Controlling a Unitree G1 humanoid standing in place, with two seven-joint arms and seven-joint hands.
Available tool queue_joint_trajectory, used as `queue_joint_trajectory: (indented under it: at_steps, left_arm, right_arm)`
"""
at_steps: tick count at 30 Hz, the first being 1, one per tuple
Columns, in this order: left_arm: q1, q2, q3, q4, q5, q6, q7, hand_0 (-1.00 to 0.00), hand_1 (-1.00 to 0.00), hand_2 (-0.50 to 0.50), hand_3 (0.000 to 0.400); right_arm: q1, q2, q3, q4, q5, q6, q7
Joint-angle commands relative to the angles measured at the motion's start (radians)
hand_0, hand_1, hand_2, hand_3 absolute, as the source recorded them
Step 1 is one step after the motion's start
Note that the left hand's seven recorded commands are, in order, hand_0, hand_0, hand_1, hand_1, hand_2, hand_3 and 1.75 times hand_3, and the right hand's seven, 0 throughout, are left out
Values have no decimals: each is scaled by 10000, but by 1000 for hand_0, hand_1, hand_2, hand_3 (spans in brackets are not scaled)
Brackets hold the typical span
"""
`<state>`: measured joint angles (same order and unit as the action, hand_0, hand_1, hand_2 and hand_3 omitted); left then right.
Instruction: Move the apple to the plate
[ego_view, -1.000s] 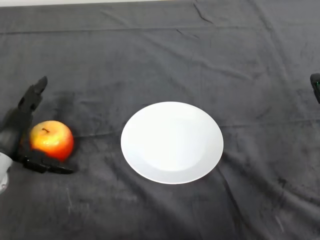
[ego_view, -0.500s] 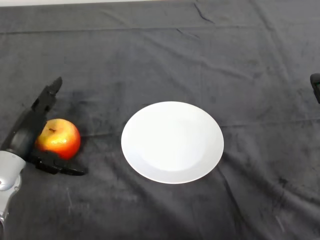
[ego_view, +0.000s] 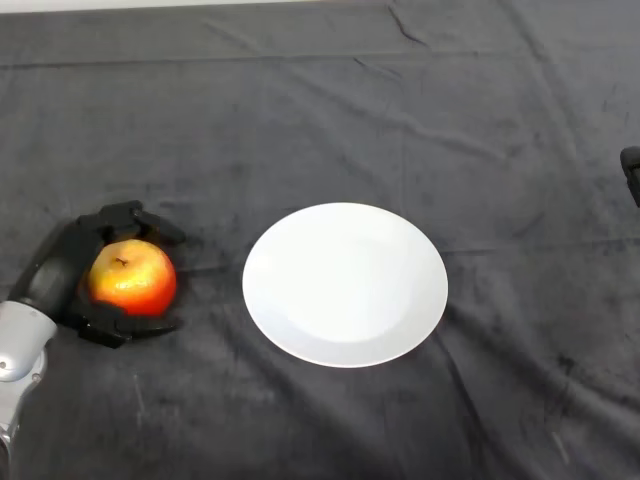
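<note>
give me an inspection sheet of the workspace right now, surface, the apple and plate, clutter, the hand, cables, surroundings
Surface: table under a dark cloth, creased in places.
Apple: red and yellow, stem up, on the cloth at the left, apart from the plate.
Plate: white, round, nothing on it, near the middle of the table.
Clutter: nothing seen.
Hand: left hand has its fingers curled over the far side of the apple and its thumb curled round the near side; whether the apple is lifted cannot be told.
Cables: nothing seen.
Surroundings: a dark object cut off at the right edge, not identifiable; a thin pale strip beyond the cloth's far edge.
</note>
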<state>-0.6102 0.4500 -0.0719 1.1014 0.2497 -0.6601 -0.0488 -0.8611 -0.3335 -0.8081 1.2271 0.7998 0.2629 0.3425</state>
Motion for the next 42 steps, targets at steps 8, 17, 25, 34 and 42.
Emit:
queue_joint_trajectory:
  at_steps: [8,17,25,34,42]
  left_arm:
    - [60,-330,-512,-2678,522,409,401,-1000,-1000,0,400]
    - [478,-738,-1029,-4205,1013,553,785,-1000,-1000,0,400]
    - [421,-1154,-1638,-4220,1314,463,1026,-1000,-1000,0,400]
    - [211,-1538,-2357,-3930,1359,463,1051,-1000,-1000,0,400]
    - [54,-1734,-2955,-3592,1298,392,1036,-1000,-1000,0,400]
  right_arm:
    - [-167,-284,-100,-159,130,-104,-18]
    - [-149,-266,-89,-205,126,-102,-32]
    - [-138,-256,-81,-235,123,-98,-44]
    - [-132,-251,-76,-251,124,-94,-51]
    - [-131,-252,-75,-254,127,-91,-55]
